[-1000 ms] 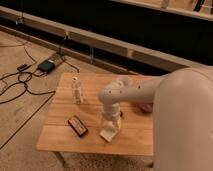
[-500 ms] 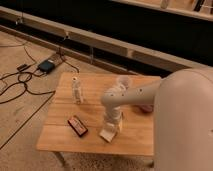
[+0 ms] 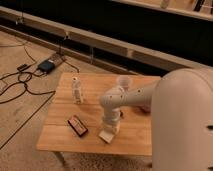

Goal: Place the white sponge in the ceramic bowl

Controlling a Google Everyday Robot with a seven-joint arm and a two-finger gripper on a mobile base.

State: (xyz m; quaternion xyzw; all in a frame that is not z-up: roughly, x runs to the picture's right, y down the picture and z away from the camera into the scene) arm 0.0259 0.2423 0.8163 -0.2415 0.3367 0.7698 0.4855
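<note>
Closest to the camera is the robot's big white arm (image 3: 182,125), which fills the whole lower right and reaches leftward over the wooden bench (image 3: 60,142). It bends at a chunky joint and points pretty much straight down.

At the bottom of that is the pincer (image 3: 111,128), low over the front part of the bench. The white sponge (image 3: 106,135) sits right at its tip, a small pale block a bit tilted, not far from the front edge. Honestly I can't tell if the pincer is clamped on it or just resting over it, and I can't tell if the sponge is touching the wood either.

Just left of the sponge, lying flat and at an angle, there's a flat box (image 3: 77,125) with a reddish top and dark edges. The two are near each other but apart.

Further back, a small white bottle (image 3: 76,90) stands upright on the left side. The ceramic bowl (image 3: 144,108) is on the right, mostly hidden behind the arm, with only a dull maroon sliver showing. It's well apart from the sponge. A white cup (image 3: 123,82) stands near the back edge.

Past the bench, cables (image 3: 17,87) snake over the floor to a black box (image 3: 47,65), with a long pale ledge (image 3: 100,42) behind.
</note>
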